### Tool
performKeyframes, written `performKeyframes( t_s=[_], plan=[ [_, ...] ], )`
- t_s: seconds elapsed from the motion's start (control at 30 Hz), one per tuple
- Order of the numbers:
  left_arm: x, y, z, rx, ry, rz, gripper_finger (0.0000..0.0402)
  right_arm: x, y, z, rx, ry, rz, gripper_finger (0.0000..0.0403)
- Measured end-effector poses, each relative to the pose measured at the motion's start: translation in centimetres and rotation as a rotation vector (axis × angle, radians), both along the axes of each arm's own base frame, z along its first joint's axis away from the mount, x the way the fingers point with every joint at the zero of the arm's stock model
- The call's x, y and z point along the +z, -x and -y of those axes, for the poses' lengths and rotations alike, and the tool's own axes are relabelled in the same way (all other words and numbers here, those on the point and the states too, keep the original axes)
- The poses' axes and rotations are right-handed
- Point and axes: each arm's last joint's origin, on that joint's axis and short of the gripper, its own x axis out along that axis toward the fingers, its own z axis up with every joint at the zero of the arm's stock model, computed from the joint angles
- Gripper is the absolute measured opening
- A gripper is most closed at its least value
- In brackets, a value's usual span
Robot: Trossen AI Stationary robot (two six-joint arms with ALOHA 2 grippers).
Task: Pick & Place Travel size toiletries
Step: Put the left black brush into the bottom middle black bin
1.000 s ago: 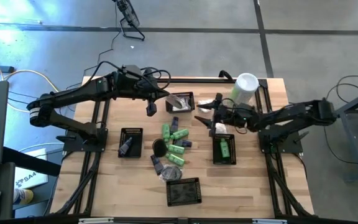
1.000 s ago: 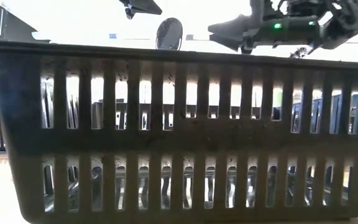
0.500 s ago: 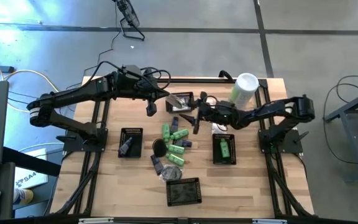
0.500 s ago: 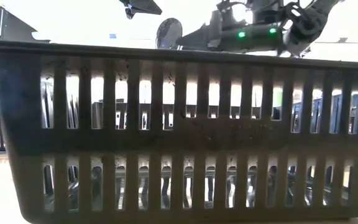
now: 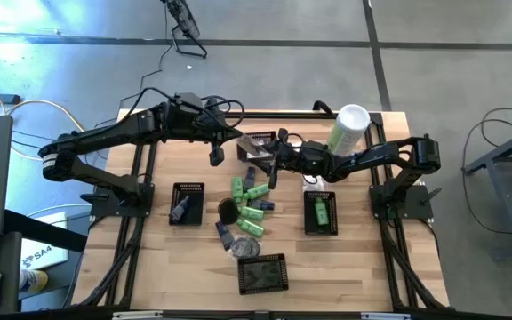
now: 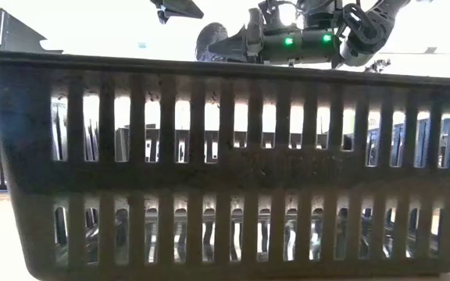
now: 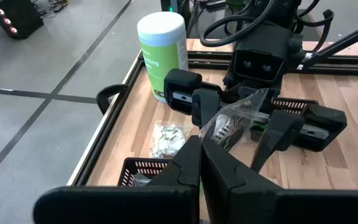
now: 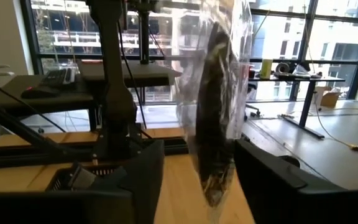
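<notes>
A clear crinkly packet [image 8: 215,93] with a dark round piece inside hangs in the air, lifted clear of the table. My left gripper [image 7: 201,146] is shut on it, above the far basket's left edge [image 5: 238,135]. My right gripper [image 8: 199,149] is open and level, reaching in from the table's right [image 5: 272,167]. Its two fingers stand on either side of the packet with a gap on each side. Bright green little bottles and small dark pieces [image 5: 252,200] lie in a pile at mid-table. One green bottle [image 5: 322,212] lies in the right basket. My left gripper pinches the clear packet by an edge [image 7: 216,134] between its two shut fingers. The packet [image 6: 211,39] hangs free above the table, with the dark piece in its lower part. One layer or several, I cannot tell.
Several square black mesh baskets stand around the pile: far [image 5: 258,144], left [image 5: 187,203], right [image 5: 321,224] and near [image 5: 263,273]. The near basket's wall [image 6: 225,172] fills the low view. A tall pale-green canister [image 5: 351,126] stands at the far right corner.
My right gripper has swung toward the table's left, from over the right basket's far end up to the hanging packet, and its open fingers now flank it. My left gripper and the packet have kept still.
</notes>
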Motion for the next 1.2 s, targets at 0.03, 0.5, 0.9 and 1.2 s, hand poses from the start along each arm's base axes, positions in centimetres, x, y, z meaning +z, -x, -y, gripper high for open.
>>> performKeyframes(
  t_s=[0.03,0.5,0.9,1.2],
  plan=[
    [0.00,0.00,0.00,0.000,0.000,0.000,0.0000,-0.01,0.00,0.00,0.000,0.000,-0.001,0.0169],
    [-0.16,-0.11,-0.03,0.000,0.003,-0.010,0.0000,-0.10,0.00,0.00,-0.004,-0.002,-0.009,0.0025],
    [-0.11,-0.12,-0.07,0.011,-0.004,-0.006,0.0000,0.04,0.08,-0.10,-0.003,-0.012,-0.008,0.0025],
    [-0.03,-0.14,-0.13,0.026,-0.017,0.000,0.0000,0.10,0.08,-0.10,0.002,-0.053,0.006,0.0025]
  ],
)
